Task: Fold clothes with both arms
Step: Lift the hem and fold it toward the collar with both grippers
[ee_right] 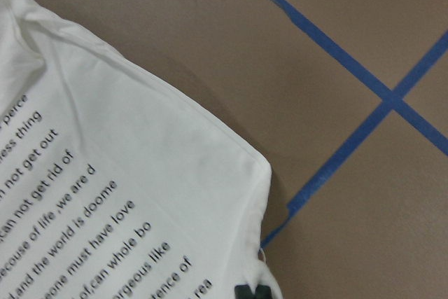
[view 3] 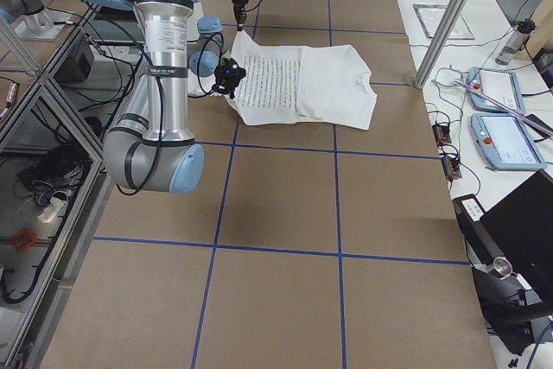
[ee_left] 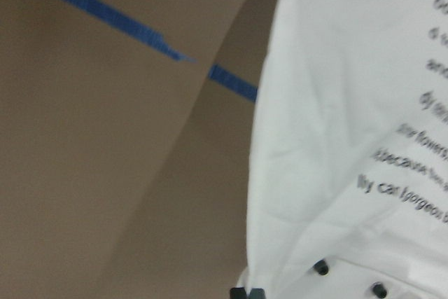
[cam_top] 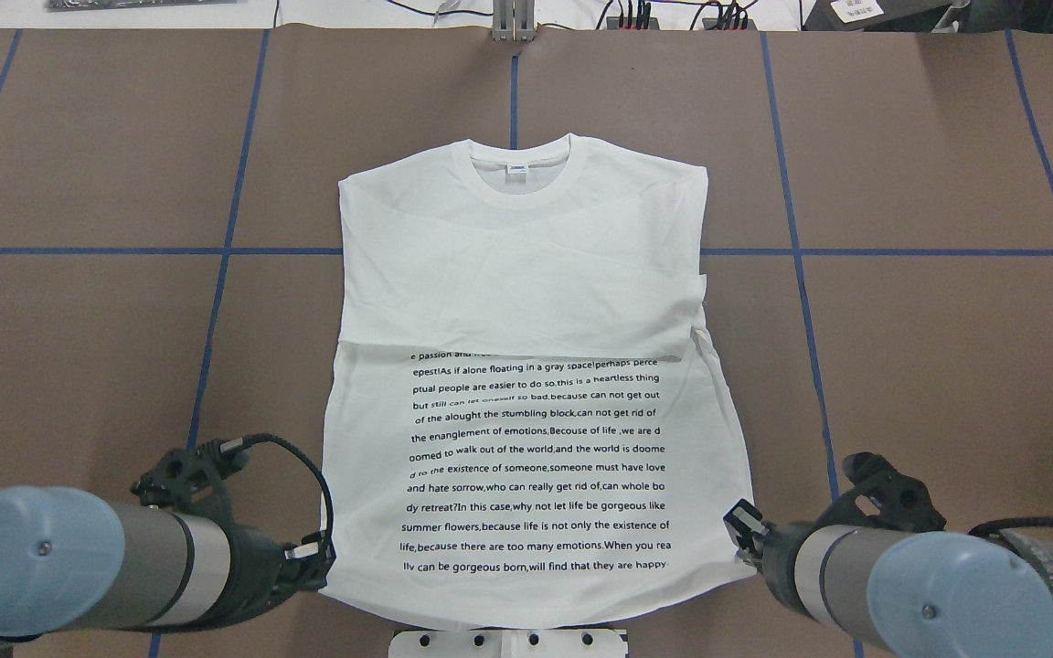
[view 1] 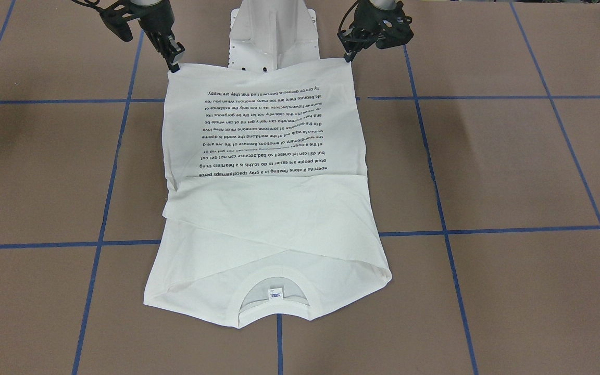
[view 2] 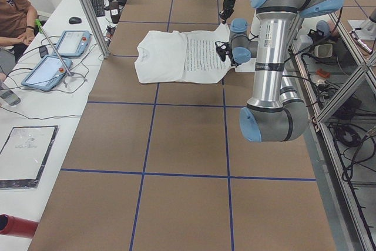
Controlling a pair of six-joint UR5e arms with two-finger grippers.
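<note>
Front-facing view: a white long-sleeved T-shirt (view 1: pixel 269 219) is lying flat on the brown paper-covered table with blue tape lines (view 1: pixel 513 166). Its collar end is pointing away from the robot and its sleeves are folded in across the chest. The black two-finger left gripper (view 1: pixel 350 57) is pinching one hem corner, closed right down on the cloth. The black two-finger right gripper (view 1: pixel 175 63) is doing the same at the other corner. The hem is running straight between them, lifted over the foot of a white metal pedestal (view 1: pixel 274 31).

Overhead view: the ribbed round collar (cam_top: pixel 519 187) and small white-blue neck label (cam_top: pixel 517 169) are sitting at the far end. The block of small black text (cam_top: pixel 536 466) is filling the near half. Left gripper (cam_top: pixel 324 553) and right gripper (cam_top: pixel 739 528) are touching the hem corners; the wrists are hiding most of each pincer.

Left side view: the near silver-grey left arm (view 2: pixel 273 57) is bending down to the hem of the shirt (view 2: pixel 170 57). Finger gap too small to tell here. A person in a brown top (view 2: pixel 14 16) is sitting at the side bench.

Right side view: the near silver-grey right arm (view 3: pixel 164 66) is reaching to the shirt's (view 3: pixel 302 84) near hem corner.

Left wrist view, blurry: black fingertips (ee_left: pixel 238 293) are meeting at the bottom edge with the shirt corner bunching between them, no gap showing.

Right wrist view: fingertips (ee_right: pixel 243 290) are clamping the other corner, and the cloth is puckering into them.
</note>
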